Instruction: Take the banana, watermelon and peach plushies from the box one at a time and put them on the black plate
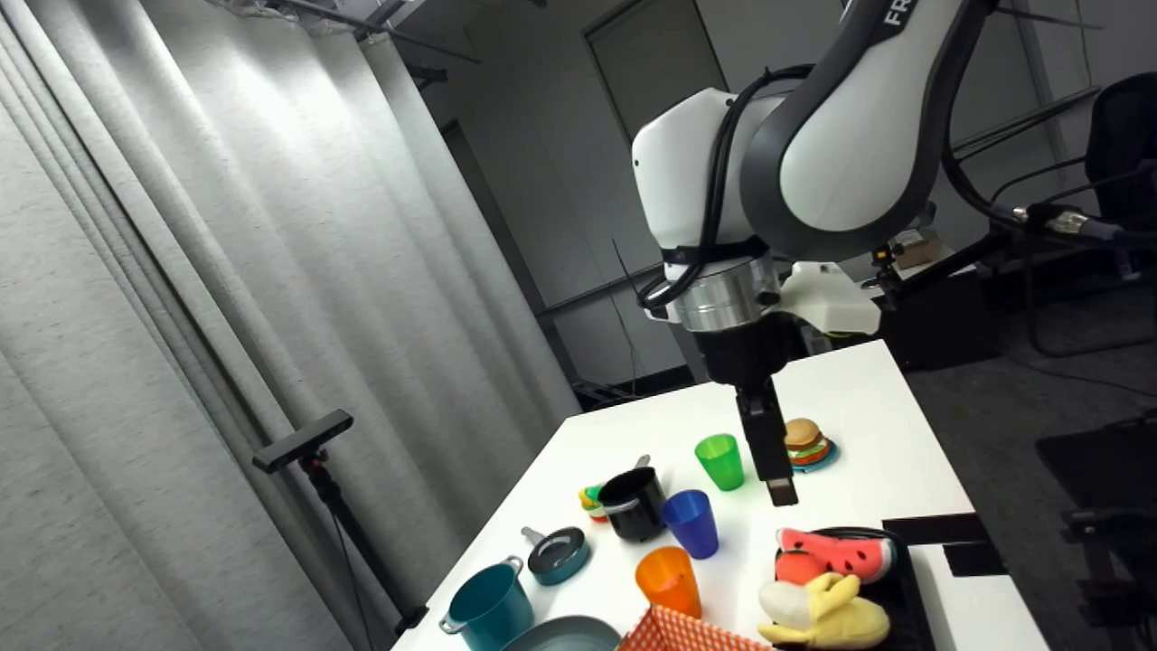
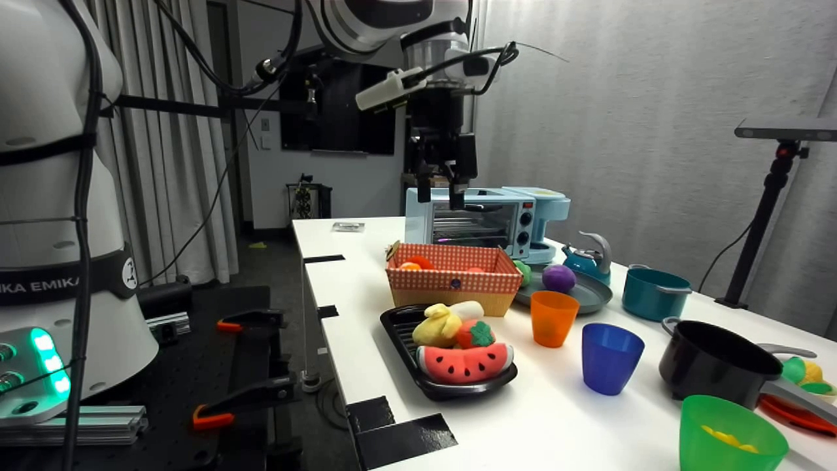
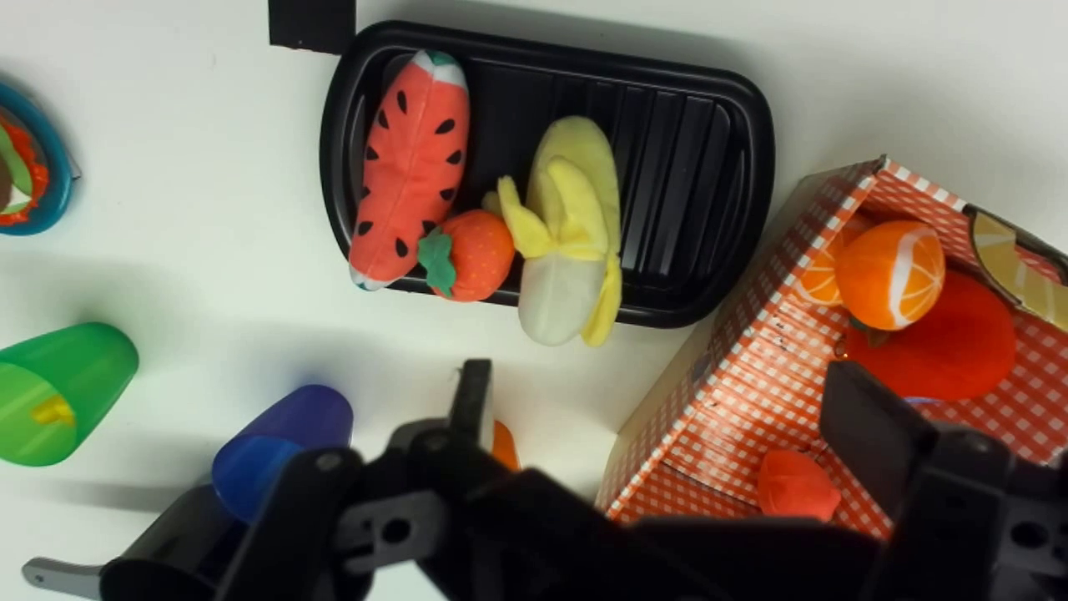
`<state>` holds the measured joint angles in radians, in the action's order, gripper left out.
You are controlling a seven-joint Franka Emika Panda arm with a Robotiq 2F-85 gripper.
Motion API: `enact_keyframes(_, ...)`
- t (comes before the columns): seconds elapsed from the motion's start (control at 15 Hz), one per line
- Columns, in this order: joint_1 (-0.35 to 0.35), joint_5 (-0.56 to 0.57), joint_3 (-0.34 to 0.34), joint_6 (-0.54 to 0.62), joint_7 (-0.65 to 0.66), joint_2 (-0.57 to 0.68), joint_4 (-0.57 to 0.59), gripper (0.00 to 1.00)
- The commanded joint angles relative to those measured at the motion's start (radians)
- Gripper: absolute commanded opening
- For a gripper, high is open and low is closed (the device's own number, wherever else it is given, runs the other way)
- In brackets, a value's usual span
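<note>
In an exterior view we see black gripper (image 2: 440, 197) spread, empty, with yellow plush banana (image 2: 437, 328), red-pink watermelon plush (image 2: 465, 364) and red strawberry-like plush (image 2: 465, 335) on the black ribbed plate (image 2: 402, 337), so placing likely done, retreat next, unless coral plush (image 3: 798, 486), clear only in wrist view inside red-checked cardboard box (image 3: 726, 446), is the peach.

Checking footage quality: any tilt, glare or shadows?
In an exterior view, the picture tilts and the curtain brightens near its top; in an exterior view, green lights glare almost white; in the wrist view, soft shadow borders the black plate.
</note>
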<state>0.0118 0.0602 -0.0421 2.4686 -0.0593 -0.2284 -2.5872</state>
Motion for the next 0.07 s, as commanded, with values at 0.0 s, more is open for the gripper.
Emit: enact_keyframes(0.0,-0.010,0.004,0.010,-0.002,0.003,0.000,0.001,1.00)
